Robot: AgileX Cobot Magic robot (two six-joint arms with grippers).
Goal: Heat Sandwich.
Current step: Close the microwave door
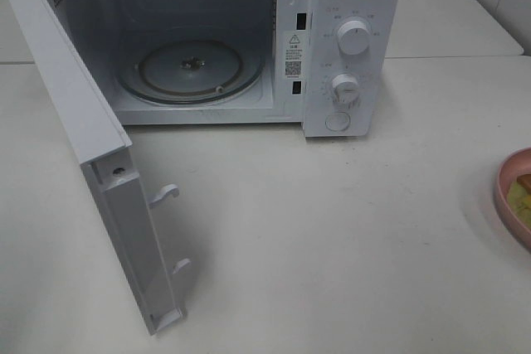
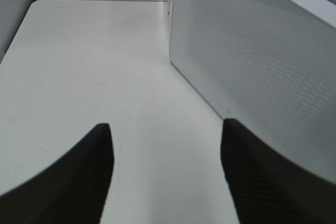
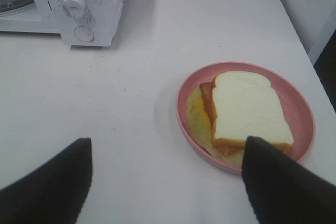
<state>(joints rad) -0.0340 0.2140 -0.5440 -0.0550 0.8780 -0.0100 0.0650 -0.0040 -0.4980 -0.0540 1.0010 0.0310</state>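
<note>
While the microwave (image 1: 249, 39) stands with its door (image 1: 91, 163) swung wide at 9 o'clock of the cavity, glass turntable (image 1: 192, 70) bare, the sandwich (image 3: 247, 111) lies on the pink plate (image 3: 302, 111) at the table's (image 1: 332, 238) 3 o'clock edge. Right gripper (image 3: 168, 182): jaws spread, grasping nothing, one finger overlapping the plate rim. Left gripper (image 2: 165, 174): jaws apart over bare table beside the door, nothing between.

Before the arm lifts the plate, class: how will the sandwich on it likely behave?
The sandwich looks soft, so squeezing would probably dent it. Its layers sit offset, filling poking out one side, so a tilt may slide them apart. The plate has a raised rim, likely stiff enough to carry it.
</note>
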